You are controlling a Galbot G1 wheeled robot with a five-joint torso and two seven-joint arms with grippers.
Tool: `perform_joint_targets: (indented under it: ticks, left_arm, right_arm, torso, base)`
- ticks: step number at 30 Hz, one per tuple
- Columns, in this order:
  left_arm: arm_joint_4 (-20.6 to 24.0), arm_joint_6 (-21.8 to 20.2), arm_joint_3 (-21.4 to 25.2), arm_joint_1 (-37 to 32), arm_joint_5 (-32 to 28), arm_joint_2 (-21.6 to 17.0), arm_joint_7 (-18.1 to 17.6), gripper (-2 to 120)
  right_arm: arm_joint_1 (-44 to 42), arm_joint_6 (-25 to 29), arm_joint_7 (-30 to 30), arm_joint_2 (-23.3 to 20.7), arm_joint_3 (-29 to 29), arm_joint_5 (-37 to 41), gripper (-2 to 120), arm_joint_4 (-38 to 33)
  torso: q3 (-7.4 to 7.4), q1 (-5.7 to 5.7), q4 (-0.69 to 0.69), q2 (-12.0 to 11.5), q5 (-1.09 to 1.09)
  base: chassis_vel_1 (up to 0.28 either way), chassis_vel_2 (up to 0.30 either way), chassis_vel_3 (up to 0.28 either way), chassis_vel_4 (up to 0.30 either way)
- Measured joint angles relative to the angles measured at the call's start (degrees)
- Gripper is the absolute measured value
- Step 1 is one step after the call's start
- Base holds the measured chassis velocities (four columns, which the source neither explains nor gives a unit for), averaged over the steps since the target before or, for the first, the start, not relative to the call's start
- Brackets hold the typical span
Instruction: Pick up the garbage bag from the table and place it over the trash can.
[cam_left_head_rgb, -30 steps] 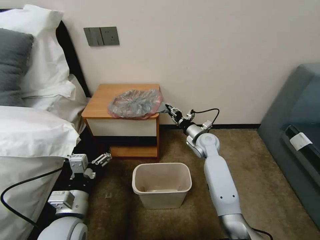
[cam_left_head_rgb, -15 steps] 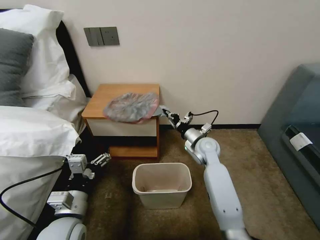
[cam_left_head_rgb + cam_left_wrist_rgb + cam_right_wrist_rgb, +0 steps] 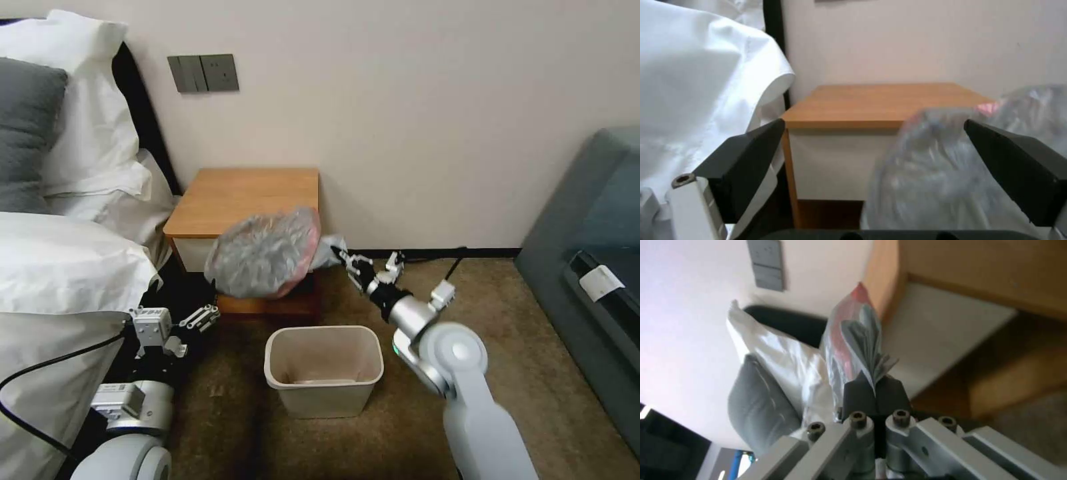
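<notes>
- In front of the nightstand counter [image 3: 233,200], off its near right corner, the garbage bag [image 3: 263,253] hangs in the air, clear of the wood top and covering part of the white drawer front.
- The bag is grey, crinkled and translucent, with a pinkish-red rim showing along its right and lower edge; it is tilted, its wide face turned toward the near left.
- The right gripper [image 3: 345,257] is clamped tight on a bunched fold at the bag's right end; in the right wrist view the two dark pads [image 3: 860,396] press together with the plastic [image 3: 853,340] fanning out from between them.
- The right arm reaches in from the near right, low over the brown carpet [image 3: 533,373].
- The trash can [image 3: 324,370] stands upright on the carpet, nearer than the counter and below the bag, a little to its right; the bag does not touch it.
- The left gripper [image 3: 200,319] waits at the near left beside the white bedding [image 3: 60,267], its fingers spread wide apart with nothing between them; in the left wrist view its dark fingers [image 3: 742,163] frame the counter's front [image 3: 835,160] and the hanging bag [image 3: 942,180].
</notes>
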State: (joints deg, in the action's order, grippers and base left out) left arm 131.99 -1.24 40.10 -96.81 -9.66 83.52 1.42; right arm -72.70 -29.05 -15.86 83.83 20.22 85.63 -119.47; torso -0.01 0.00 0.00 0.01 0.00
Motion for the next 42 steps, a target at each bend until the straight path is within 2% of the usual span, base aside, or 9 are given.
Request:
perform_joint_targets:
  ticks: [5, 12, 21, 28, 40, 42]
  left_arm:
    - [-0.03, 0.11, 0.27, 0.04, -0.04, -0.04, 0.09, 100]
    - [-0.22, 0.29, 0.80, 0.06, -0.13, 0.00, 0.22, 100]
    - [-0.73, 0.94, 1.40, -0.26, -0.25, 0.28, 0.57, 100]
    - [-1.67, 1.26, 1.25, -0.11, -0.13, 0.40, 0.61, 100]
    - [-2.97, 1.83, 1.21, 0.09, -0.12, 0.43, 0.75, 100]
    - [-3.23, 1.96, 1.17, 0.15, -0.13, 0.41, 0.79, 100]
  right_arm:
    - [-2.77, -0.40, -2.44, -0.55, -0.29, 0.37, 0, -2.74]
    - [-7.52, -3.91, -7.29, -1.71, 0.64, 1.26, 0, -6.17]
    - [-14.40, -6.81, -4.43, -6.31, 2.44, 0.95, 0, -10.25]
    - [-16.04, -5.17, 0.36, -6.12, 2.16, -5.88, 0, -6.71]
    - [-15.39, -4.36, 1.99, -5.57, 2.15, -12.03, 0, -2.00]
    - [-15.32, -4.41, 1.99, -5.55, 2.18, -13.15, 3, -1.72]
  torso:
    - [0.00, 0.00, 0.00, 0.00, 0.00]
    - [0.00, 0.00, 0.00, 0.00, 0.00]
    - [0.00, 0.00, 0.00, 0.00, 0.00]
    - [0.01, 0.00, 0.00, 0.00, 0.00]
    - [0.01, 0.00, 0.00, 0.00, 0.00]
    - [0.01, 0.00, 0.00, 0.00, 0.00]
  base:
    - [0.000, 0.000, 0.000, 0.000]
    - [0.000, 0.000, 0.000, 0.000]
    - [0.000, 0.000, 0.000, 0.000]
    - [0.000, 0.000, 0.000, 0.000]
    - [0.000, 0.000, 0.000, 0.000]
    - [0.000, 0.000, 0.000, 0.000]
